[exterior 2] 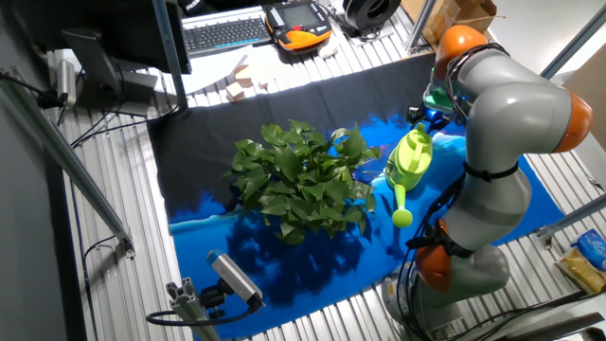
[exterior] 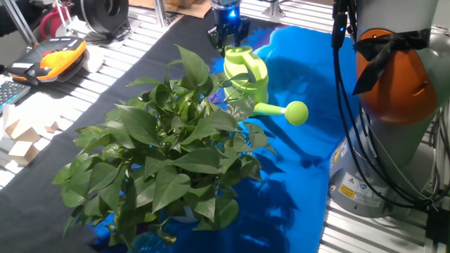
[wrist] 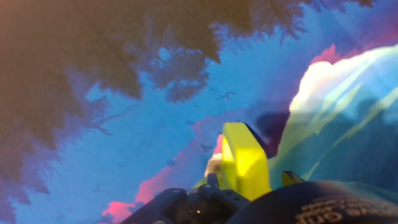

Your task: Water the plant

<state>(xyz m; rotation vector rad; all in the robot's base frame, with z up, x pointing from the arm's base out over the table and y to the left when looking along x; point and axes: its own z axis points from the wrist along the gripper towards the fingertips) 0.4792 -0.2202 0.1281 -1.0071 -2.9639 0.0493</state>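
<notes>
The plant (exterior: pixel 169 147) is large and bushy with broad green leaves and stands mid-table on the blue cloth; it also shows in the other fixed view (exterior 2: pixel 303 180). The lime-green watering can (exterior: pixel 249 74) stands just behind and right of it. Its round-headed spout (exterior: pixel 297 112) points sideways, away from the plant. My gripper (exterior: pixel 229 42) is above the can and part open at the handle. In the other fixed view the can (exterior 2: pixel 414 156) sits right of the plant, and my gripper shows just above it.
The arm's orange-and-grey body (exterior: pixel 394 70) stands at the right on its base. An orange teach pendant (exterior: pixel 60 53) and wooden blocks (exterior: pixel 21 137) lie at the left. A keyboard (exterior 2: pixel 225 33) is at the back. A camera on a stand (exterior 2: pixel 232 279) sits by the blue cloth's edge.
</notes>
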